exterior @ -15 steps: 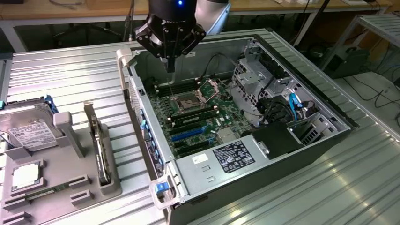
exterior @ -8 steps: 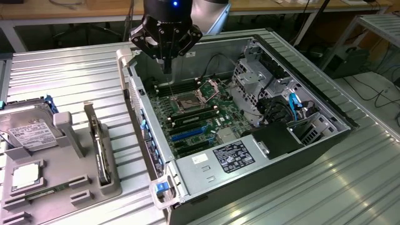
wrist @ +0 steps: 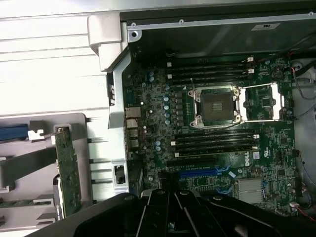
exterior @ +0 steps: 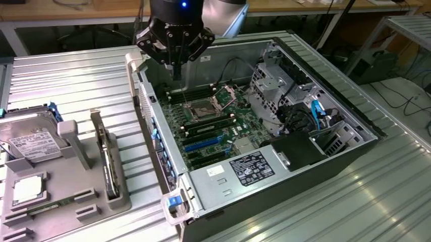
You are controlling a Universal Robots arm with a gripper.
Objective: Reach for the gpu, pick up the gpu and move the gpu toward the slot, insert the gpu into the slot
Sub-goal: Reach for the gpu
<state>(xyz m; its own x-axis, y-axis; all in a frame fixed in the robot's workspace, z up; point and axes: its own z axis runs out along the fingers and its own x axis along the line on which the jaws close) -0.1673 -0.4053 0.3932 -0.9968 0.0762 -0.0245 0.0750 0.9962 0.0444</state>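
On the grey holder at the exterior view's left, the gpu is standing on its thin edge in a groove, well apart from the open computer case. Its long axis is running from the near end of the holder toward the far end, roughly along the case's side wall, and its silver bracket end is pointing toward the far end. In the wrist view the gpu is showing a greenish-brown face, and its length is lying at about a right angle to the slot. That slot is a narrow bright-blue strip on the motherboard, lying between the black memory strips and the silver power supply, with its long axis running across the board parallel to the memory strips. The gripper is hanging above the far corner of the case, over the board near the processor socket, pointing straight down. Its two fingers are pressed together and are pinching nothing. The wrist view is looking past the dark gripper onto the board. A silver hard drive with a white label is resting on the holder beside the gpu. Everything is sitting on a ribbed metal table.
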